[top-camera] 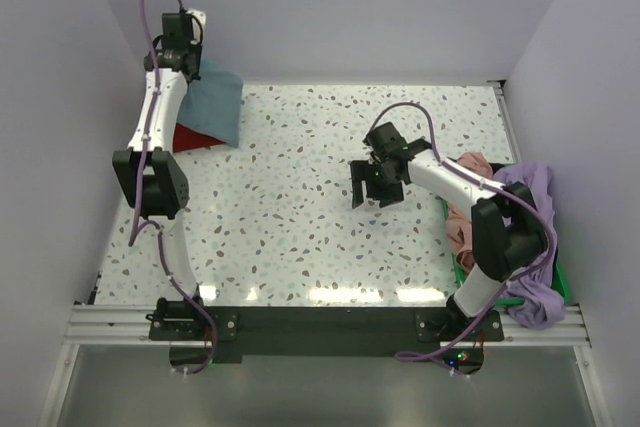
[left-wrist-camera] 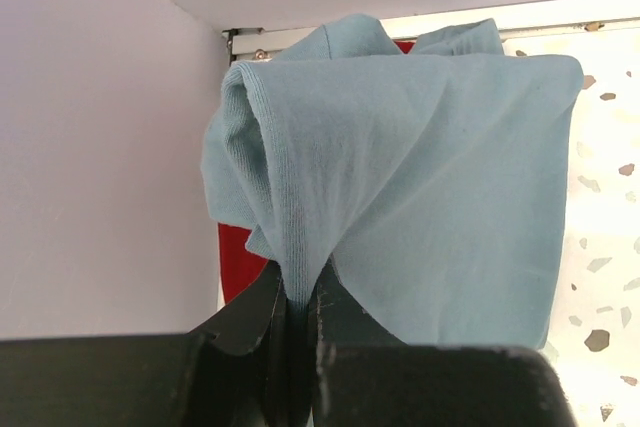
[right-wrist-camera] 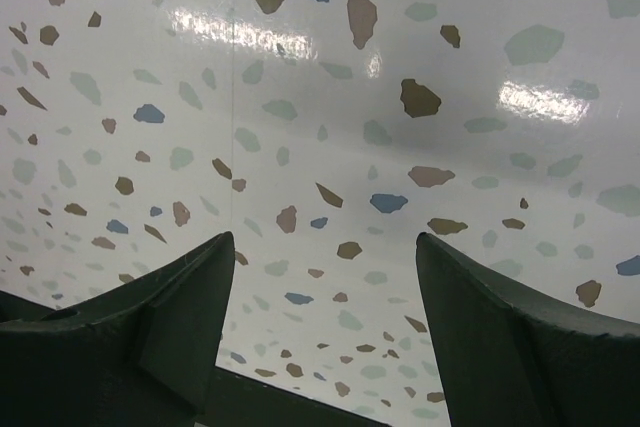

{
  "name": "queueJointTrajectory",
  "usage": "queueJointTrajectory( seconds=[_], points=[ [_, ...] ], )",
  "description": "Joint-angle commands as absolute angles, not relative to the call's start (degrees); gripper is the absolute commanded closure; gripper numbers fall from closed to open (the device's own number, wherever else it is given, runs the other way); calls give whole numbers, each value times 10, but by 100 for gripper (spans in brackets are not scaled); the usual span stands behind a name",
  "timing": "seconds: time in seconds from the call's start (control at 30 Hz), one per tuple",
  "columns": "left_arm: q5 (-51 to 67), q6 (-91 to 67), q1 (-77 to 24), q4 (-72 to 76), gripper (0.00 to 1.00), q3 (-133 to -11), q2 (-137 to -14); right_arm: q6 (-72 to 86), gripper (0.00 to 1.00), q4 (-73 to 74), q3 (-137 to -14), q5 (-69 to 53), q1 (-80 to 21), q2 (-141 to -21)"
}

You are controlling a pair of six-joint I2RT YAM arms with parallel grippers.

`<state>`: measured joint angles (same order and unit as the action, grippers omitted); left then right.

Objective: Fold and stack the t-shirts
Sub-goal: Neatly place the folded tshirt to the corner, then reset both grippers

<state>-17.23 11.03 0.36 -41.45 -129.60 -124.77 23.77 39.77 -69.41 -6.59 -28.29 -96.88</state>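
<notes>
A folded slate-blue t-shirt (top-camera: 215,104) lies at the table's far left corner on top of a red t-shirt (top-camera: 192,136). My left gripper (top-camera: 190,65) is shut on an edge of the blue shirt (left-wrist-camera: 420,187), pinching a ridge of cloth between its jaws (left-wrist-camera: 297,292); red cloth (left-wrist-camera: 240,262) shows beneath. My right gripper (top-camera: 378,190) hangs open over bare table at centre right, nothing between its fingers (right-wrist-camera: 322,247). A salmon-pink t-shirt (top-camera: 464,217) and a lavender t-shirt (top-camera: 535,247) lie heaped at the right edge.
The heap at the right sits in a green bin (top-camera: 558,277) by the right wall. White walls close in on the left, back and right. The speckled tabletop (top-camera: 300,207) stretches between the two arms.
</notes>
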Motion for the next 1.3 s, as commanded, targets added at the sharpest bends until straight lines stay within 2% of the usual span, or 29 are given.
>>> queueJointTrajectory(
  seconds=[0.0, 0.57, 0.63, 0.67, 0.7, 0.73, 0.97, 1.27],
  points=[
    [-162, 103, 30, -371, 100, -1298, -1195, 245, 24, 399, -686, -59, -287, -936],
    [-88, 37, 141, -346, 100, -1299, -1309, 253, 24, 407, -671, -67, -301, -913],
    [-91, 27, 148, -343, 78, -1304, -1317, 254, 24, 410, -672, -68, -303, -911],
    [-105, 12, 156, -346, 56, -1309, -1321, 256, 23, 410, -674, -67, -308, -909],
    [-119, 4, 159, -351, 15, -1312, -1324, 257, 23, 412, -676, -64, -309, -907],
    [-134, 4, 162, -353, 0, -1312, -1323, 257, 23, 413, -677, -62, -311, -904],
    [-142, -39, 154, -346, 0, -1246, -1233, 260, 22, 417, -683, -37, -314, -859],
    [-147, -53, 37, -240, 0, -958, -978, 258, 22, 404, -658, 11, -315, -790]
  ],
)
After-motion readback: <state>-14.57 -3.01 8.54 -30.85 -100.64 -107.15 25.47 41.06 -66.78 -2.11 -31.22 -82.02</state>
